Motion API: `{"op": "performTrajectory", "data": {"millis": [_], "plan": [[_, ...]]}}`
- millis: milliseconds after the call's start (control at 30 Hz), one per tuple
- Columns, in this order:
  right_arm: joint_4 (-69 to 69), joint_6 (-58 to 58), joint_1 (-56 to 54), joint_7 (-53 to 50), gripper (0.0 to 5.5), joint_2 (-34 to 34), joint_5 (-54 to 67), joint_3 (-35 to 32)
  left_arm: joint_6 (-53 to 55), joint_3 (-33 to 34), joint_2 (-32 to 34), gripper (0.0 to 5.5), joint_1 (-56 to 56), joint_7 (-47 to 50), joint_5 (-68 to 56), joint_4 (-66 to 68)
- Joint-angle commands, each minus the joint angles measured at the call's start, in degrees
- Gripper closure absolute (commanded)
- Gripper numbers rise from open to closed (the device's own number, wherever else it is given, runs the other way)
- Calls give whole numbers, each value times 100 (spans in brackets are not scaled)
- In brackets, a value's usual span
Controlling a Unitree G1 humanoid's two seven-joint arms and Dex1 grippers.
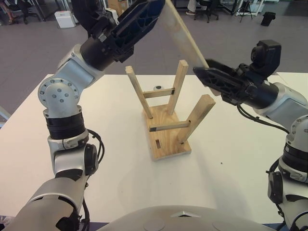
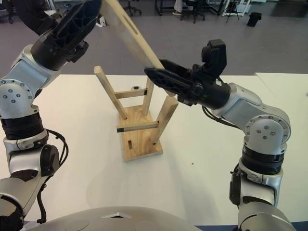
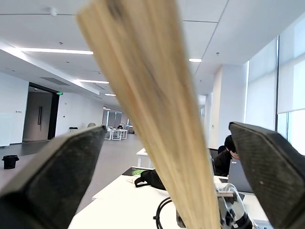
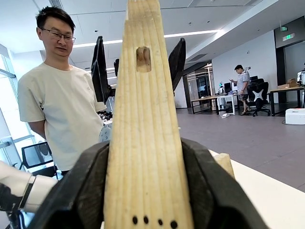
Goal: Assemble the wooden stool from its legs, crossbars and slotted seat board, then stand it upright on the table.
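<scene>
Nothing readable anywhere in these, tbh. There's a small green lit sign (image 3: 58, 93) over the dark doorway (image 3: 40, 117) in the left wrist view and another green sign (image 4: 284, 28) in the right wrist view. Both are way too tiny to make out.

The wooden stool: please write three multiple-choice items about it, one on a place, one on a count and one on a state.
1. Where is the loose leg?
A. on the floor
B. held up in the air
C. flat under the legs

2. How many legs stand in the base board?
A. one
B. three
C. six

3. The right claw is
A. open and empty
B. shut on the base board
C. shut on a leg

Answers: B, it slants above the legs; B, three posts point up; C, the claw clamps the leg's lower end.
</scene>
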Motion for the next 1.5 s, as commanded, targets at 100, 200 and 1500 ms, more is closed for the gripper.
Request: {"op": "performTrajectory", "data": {"millis": [100, 200, 1500], "plan": [[200, 249, -12, 211, 344, -241, 391, 16, 298, 102, 58, 138, 57, 27, -462, -103], [295, 310, 13, 186, 344, -286, 544, 14, 411, 116, 115, 196, 131, -26, -599, -158], [3162, -4128, 3119, -1013, 230, 1764, -6304, 1719, -1840, -214, 1927, 347, 3526, -2985, 2525, -260]]}}
